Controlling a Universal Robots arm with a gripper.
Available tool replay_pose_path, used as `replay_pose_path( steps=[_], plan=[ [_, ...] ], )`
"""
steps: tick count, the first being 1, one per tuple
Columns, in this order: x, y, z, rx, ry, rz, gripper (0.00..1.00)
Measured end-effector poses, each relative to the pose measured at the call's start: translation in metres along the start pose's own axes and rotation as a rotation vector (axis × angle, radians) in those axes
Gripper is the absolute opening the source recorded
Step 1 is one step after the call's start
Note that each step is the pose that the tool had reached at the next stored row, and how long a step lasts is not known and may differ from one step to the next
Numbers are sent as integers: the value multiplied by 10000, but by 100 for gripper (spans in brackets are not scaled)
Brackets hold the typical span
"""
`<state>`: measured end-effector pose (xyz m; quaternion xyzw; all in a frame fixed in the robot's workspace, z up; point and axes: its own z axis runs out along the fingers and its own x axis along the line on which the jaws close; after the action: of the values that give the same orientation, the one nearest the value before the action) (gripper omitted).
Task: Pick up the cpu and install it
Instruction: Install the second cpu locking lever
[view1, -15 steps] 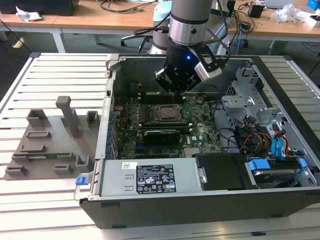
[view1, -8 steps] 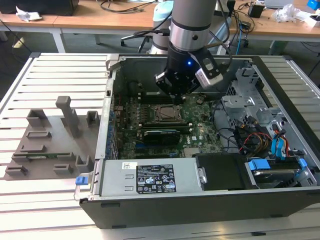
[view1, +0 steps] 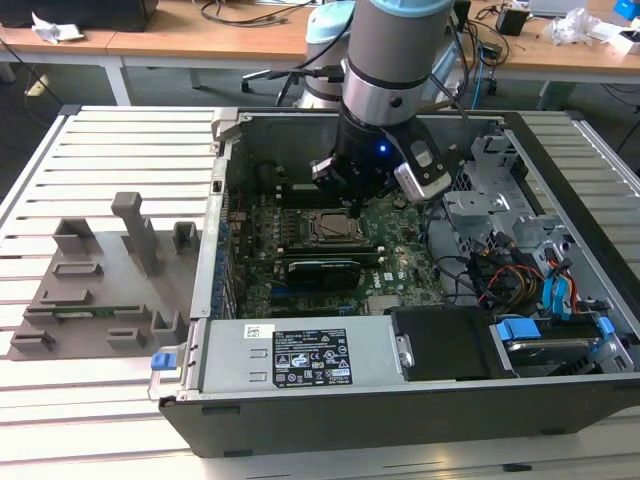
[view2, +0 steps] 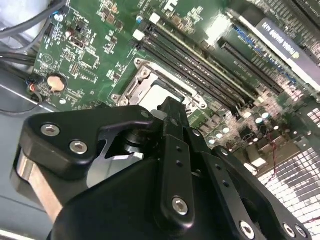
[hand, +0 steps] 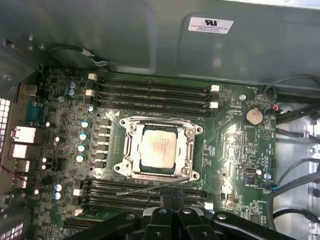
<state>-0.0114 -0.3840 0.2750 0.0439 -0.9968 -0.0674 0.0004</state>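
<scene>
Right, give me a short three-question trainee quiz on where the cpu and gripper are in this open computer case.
1. True or false: the black gripper holds the small square silver-grey cpu up in the air.
2. The round silver coin battery sits on: A) the green motherboard; B) the power supply; C) the slatted table.
3. Fill in: the cpu lies inside the metal frame of its ___.
Key: 1 false, the cpu lies on the motherboard with the gripper above it; 2 A; 3 socket.
</scene>
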Motion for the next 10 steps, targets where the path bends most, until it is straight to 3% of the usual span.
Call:
replay_pose_path(
  steps=[2, 3, 7, 10],
  plan=[
    [16, -114, -8, -43, -4, 0, 11],
    [28, -137, 7, -78, -9, 2, 11],
    [73, -112, 145, -77, -6, 0, 11],
    [86, -35, 251, -80, -8, 0, 11]
  ],
)
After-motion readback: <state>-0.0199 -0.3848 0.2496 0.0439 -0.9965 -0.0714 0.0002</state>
